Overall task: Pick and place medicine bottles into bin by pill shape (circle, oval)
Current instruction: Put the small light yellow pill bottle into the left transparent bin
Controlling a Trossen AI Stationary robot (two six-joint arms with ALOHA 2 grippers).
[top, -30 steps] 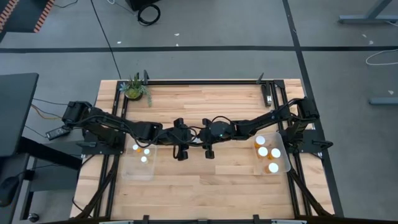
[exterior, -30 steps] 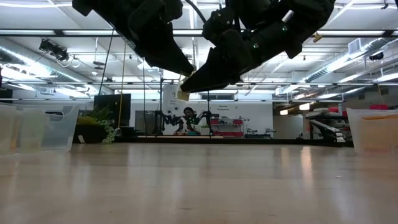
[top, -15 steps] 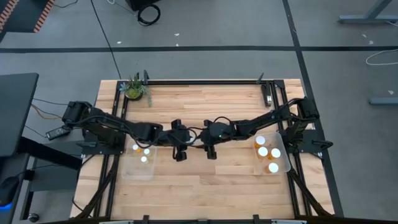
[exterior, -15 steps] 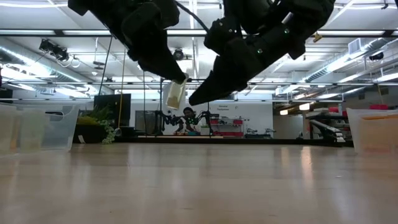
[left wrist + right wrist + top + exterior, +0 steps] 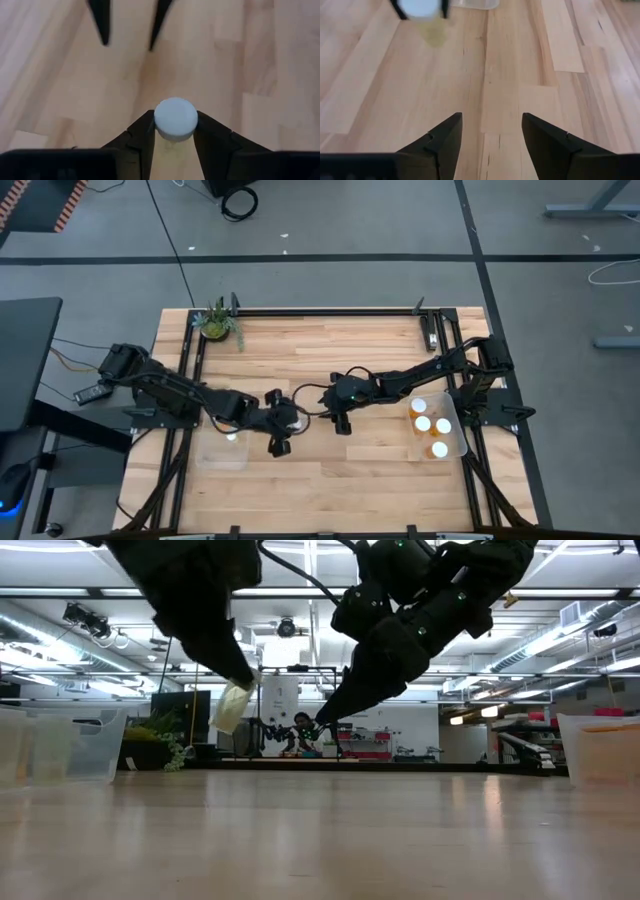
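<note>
My left gripper (image 5: pixel 281 426) is shut on a small medicine bottle (image 5: pixel 232 707) with a pale body and a white cap (image 5: pixel 175 118), well above the table's middle and right of the left clear bin (image 5: pixel 222 448). My right gripper (image 5: pixel 342 420) is open and empty just to its right; its fingers (image 5: pixel 442 142) stand apart over bare wood. Bottles show in the left bin beside my left arm. Several bottles (image 5: pixel 423 423) stand in the right clear bin (image 5: pixel 452 442). My left gripper pinches the bottle between its two fingertips (image 5: pixel 142 132), one on each side, just under the white cap (image 5: pixel 175 118). The fingers slant down from above. The bottle is lifted clear of the table, tilted, cap upward.
A small green potted plant (image 5: pixel 217 323) stands at the far left corner. Black frame rails (image 5: pixel 330 311) run along the far edge and both sides. Bare wood lies along the near edge between the two bins.
My left gripper has drawn away from my right gripper toward the table's left and near edges, carrying the bottle, which now hangs lower and more tilted. My right gripper has stayed nearly in place.
</note>
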